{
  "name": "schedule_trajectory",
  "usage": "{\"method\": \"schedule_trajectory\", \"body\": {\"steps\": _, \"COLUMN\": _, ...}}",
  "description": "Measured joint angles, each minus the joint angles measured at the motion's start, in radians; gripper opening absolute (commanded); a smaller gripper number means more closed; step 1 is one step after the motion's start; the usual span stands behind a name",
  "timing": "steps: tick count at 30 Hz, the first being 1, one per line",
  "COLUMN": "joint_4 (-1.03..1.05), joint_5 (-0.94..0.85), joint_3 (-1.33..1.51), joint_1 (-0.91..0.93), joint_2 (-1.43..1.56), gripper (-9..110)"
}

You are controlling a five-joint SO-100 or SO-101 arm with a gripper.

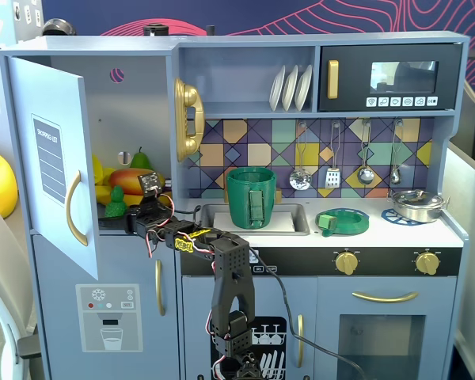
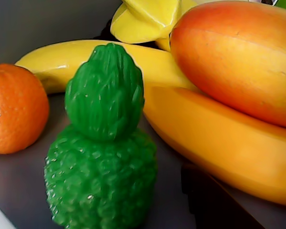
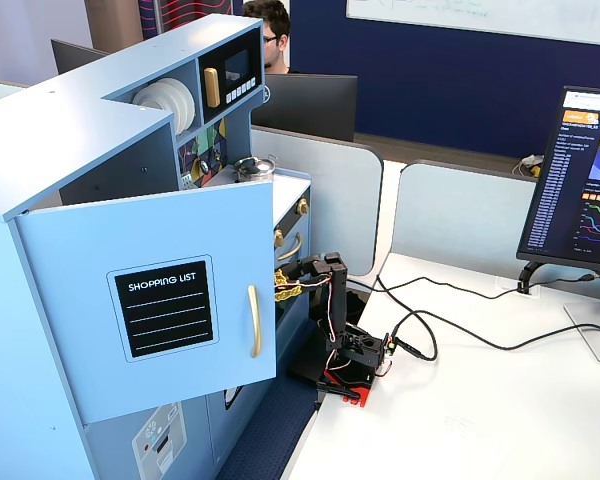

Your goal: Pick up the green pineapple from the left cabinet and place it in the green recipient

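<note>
The green pineapple (image 1: 115,201) (image 2: 102,157) stands upright on the shelf of the left cabinet (image 1: 142,103), whose door (image 1: 55,166) (image 3: 160,300) is swung open. My gripper (image 1: 127,217) reaches into the cabinet at the pineapple's level. In the wrist view the pineapple fills the middle, and one dark finger (image 2: 212,200) shows at the lower right, a little apart from it. The other finger is out of frame. The jaws look open, with nothing held. The green recipient (image 1: 251,198) stands in the sink to the right.
An orange (image 2: 14,107), bananas (image 2: 219,143) and a mango (image 2: 238,52) crowd round the pineapple. A ring-shaped green dish (image 1: 344,222) and a silver pot (image 1: 418,204) sit on the counter. In a fixed view the door hides the gripper, and a monitor (image 3: 580,190) stands at the right.
</note>
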Motion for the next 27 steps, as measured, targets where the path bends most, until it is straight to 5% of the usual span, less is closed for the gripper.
{"method": "schedule_trajectory", "body": {"steps": 13, "joint_4": 0.000, "joint_5": -0.020, "joint_3": -0.210, "joint_1": -0.003, "joint_2": -0.179, "gripper": 46}}
{"method": "schedule_trajectory", "body": {"steps": 15, "joint_4": 0.000, "joint_5": -0.020, "joint_3": -0.225, "joint_1": -0.005, "joint_2": -0.192, "gripper": 35}}
{"method": "schedule_trajectory", "body": {"steps": 18, "joint_4": 0.014, "joint_5": -0.032, "joint_3": -0.235, "joint_1": -0.002, "joint_2": -0.193, "gripper": 2}}
{"method": "schedule_trajectory", "body": {"steps": 27, "joint_4": 0.107, "joint_5": -0.129, "joint_3": -0.259, "joint_1": -0.009, "joint_2": -0.189, "gripper": 0}}
